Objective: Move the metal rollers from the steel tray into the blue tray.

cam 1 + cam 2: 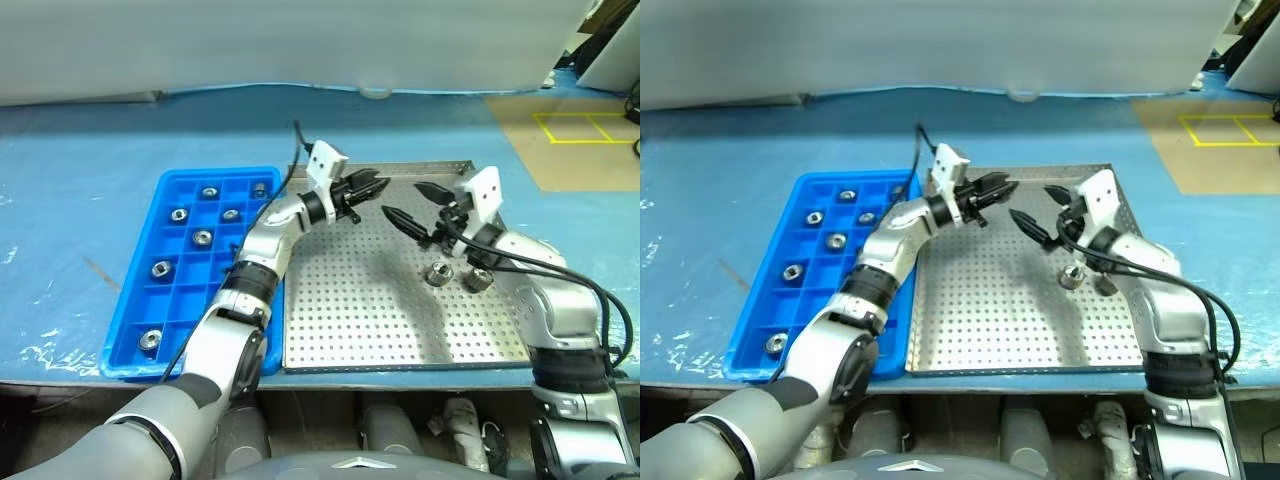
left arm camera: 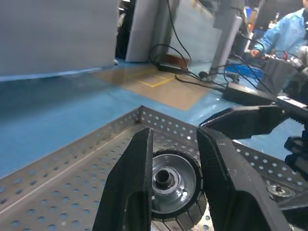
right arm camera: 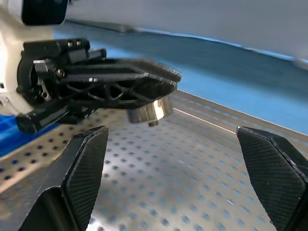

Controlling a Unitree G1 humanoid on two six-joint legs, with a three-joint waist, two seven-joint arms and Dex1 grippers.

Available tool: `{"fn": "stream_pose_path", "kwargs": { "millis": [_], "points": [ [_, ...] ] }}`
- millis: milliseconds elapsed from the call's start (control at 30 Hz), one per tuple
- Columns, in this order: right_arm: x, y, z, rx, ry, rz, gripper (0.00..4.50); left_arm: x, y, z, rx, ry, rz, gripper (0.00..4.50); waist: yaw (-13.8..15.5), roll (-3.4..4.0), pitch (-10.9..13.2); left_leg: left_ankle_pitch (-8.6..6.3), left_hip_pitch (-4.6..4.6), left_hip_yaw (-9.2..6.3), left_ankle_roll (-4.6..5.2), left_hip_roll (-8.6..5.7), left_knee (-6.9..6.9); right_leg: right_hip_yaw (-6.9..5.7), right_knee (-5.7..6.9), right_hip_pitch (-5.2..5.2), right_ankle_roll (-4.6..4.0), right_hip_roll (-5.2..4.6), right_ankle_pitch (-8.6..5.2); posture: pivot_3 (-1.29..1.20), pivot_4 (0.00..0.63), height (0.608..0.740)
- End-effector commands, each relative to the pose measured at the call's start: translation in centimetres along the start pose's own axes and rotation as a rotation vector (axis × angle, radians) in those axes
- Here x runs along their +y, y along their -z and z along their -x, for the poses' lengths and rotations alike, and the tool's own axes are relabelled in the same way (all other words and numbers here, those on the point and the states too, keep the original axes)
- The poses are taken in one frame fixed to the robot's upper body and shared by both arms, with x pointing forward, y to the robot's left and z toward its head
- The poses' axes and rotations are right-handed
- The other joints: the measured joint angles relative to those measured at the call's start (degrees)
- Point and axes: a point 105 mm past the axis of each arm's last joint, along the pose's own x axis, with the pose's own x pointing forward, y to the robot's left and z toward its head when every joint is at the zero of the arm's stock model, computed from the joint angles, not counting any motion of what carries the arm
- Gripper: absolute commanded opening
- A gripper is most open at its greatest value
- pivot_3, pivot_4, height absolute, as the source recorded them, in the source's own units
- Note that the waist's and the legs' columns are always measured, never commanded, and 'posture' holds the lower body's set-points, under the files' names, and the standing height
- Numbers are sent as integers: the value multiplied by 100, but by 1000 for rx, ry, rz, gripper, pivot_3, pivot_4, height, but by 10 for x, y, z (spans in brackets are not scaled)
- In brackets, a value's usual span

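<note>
While the left gripper (image 1: pixel 372 187) clamps one metal roller (image 2: pixel 169 188) above the steel tray (image 1: pixel 390 320), the right gripper (image 1: pixel 415 204) fingers gape wide — two rollers (image 1: pixel 457 276) lie below.

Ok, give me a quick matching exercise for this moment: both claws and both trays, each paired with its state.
Things:
1. left claw
2. right claw
3. blue tray
4. steel tray

States:
A. two rollers left lying in it
B. open, empty
C. shut on a roller, lifted above the steel tray
D. seven rollers in its compartments

Pairs: 1-C, 2-B, 3-D, 4-A
</note>
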Motion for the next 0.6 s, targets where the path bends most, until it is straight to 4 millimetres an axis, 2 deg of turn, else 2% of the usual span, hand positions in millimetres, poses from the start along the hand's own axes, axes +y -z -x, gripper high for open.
{"fn": "stream_pose_path", "kwargs": {
  "millis": [33,300,500,600],
  "points": [
    [18,-12,-19,-41,-197,-19,4500,0,-19,27,-53,-78,-48,1030,97,0,0,1,0,0,2,1,0,-1,1,0,-1,0,0,10,150,740],
    [48,-3,-51,8,-503,-54,4500,-2,-19,93,-14,-304,-100,1030,633,-1,3,1,-15,-5,-5,8,5,-20,4,0,-3,-3,1,241,150,740],
    [61,0,-70,21,-617,-45,4500,-9,-43,125,-70,-454,-178,1030,885,-2,4,6,-31,-21,-16,11,8,-40,10,-3,-3,-5,2,324,150,740],
    [66,4,-75,32,-653,-44,4500,-12,-41,142,-62,-526,-194,1030,916,-2,3,7,-39,-30,-19,11,8,-50,10,-5,-3,-5,1,324,150,740]
  ]
}}
